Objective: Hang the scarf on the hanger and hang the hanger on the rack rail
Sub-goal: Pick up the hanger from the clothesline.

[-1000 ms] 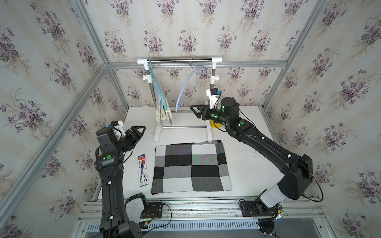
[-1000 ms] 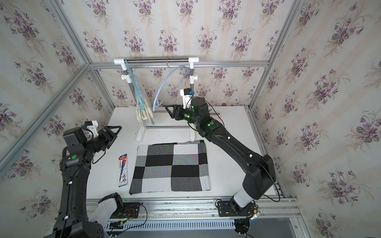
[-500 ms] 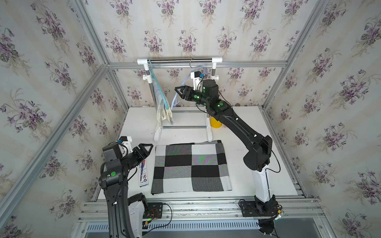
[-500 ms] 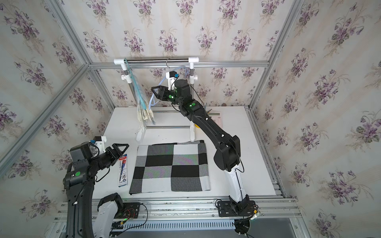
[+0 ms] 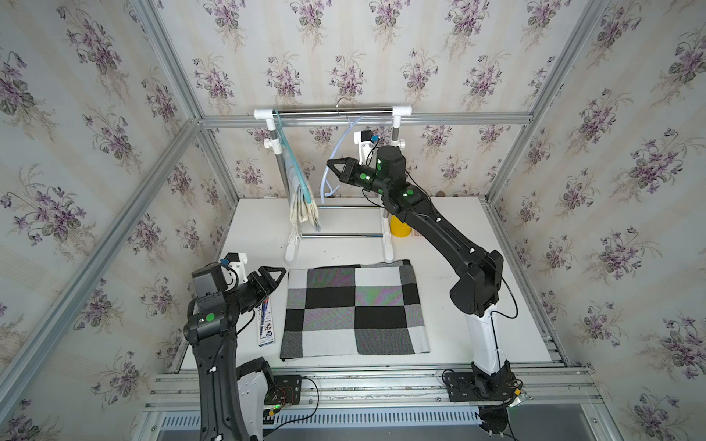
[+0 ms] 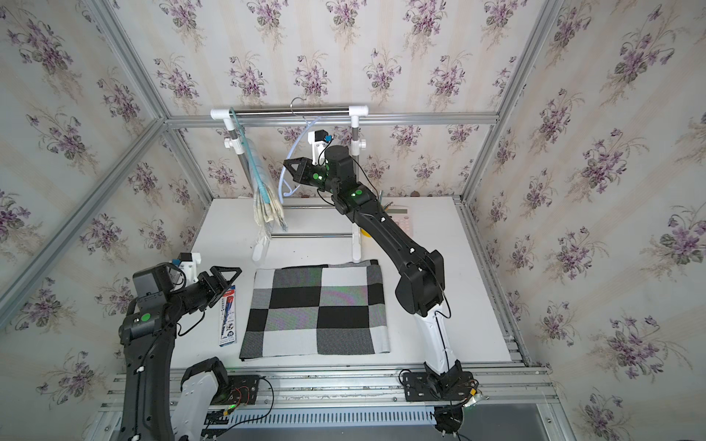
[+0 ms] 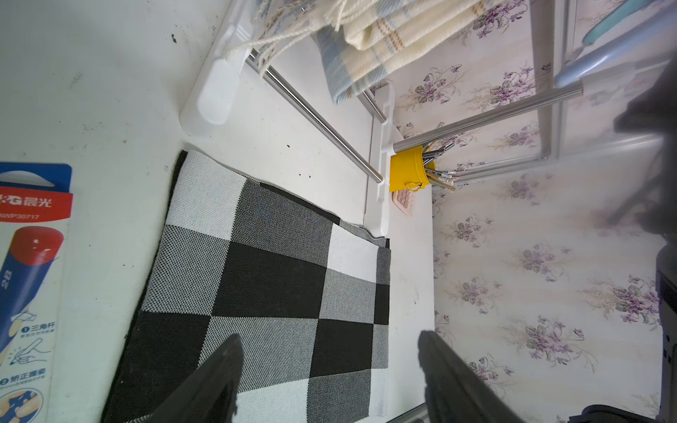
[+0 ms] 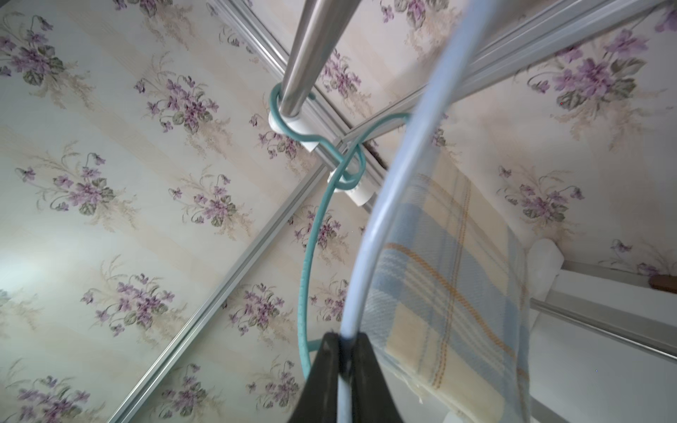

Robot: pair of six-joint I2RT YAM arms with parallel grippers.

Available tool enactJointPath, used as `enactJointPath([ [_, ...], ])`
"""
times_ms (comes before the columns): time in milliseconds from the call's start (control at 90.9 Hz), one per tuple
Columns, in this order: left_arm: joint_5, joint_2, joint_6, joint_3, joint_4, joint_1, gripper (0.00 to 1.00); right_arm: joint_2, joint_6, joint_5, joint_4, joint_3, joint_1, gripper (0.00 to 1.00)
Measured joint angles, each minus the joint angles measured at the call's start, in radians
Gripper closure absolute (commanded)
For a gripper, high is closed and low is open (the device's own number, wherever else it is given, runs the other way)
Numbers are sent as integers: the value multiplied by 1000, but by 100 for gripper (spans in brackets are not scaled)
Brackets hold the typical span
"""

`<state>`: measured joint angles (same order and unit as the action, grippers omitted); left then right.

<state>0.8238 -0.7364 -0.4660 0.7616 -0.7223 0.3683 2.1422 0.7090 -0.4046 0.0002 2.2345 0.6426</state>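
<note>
Right pincer (image 8: 344, 338) closed, now clamping blue hanger (image 8: 370, 227); left pincer (image 5: 276, 272) agape beside scarf (image 5: 355, 305).

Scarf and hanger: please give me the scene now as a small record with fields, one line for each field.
scarf: checked scarf lies folded flat on the table, not held
hanger: light blue hanger with its hook lifted above the rail
right gripper: shut on the light blue hanger
left gripper: open, holding nothing, near the checked scarf's edge
on rail: teal hanger carrying a plaid scarf
task stage: checked scarf not yet hung
</note>
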Motion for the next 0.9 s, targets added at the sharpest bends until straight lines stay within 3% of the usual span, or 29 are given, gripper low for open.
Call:
enactJointPath([
  [55,0,0,0,-1,0,0,23,-2,-2,4,2,0,-2,63],
  [121,0,0,0,-2,0,0,23,-3,0,7,11,0,-2,56],
  [352,3,-2,0,-3,0,0,23,14,7,23,28,10,-8,55],
  [429,5,-5,0,-3,0,0,23,30,24,24,31,24,-14,63],
  [605,8,-5,0,-4,0,0,24,45,126,8,-18,43,-16,100],
  [902,11,-6,0,-4,-2,0,24,-55,175,-104,20,-69,-31,100],
])
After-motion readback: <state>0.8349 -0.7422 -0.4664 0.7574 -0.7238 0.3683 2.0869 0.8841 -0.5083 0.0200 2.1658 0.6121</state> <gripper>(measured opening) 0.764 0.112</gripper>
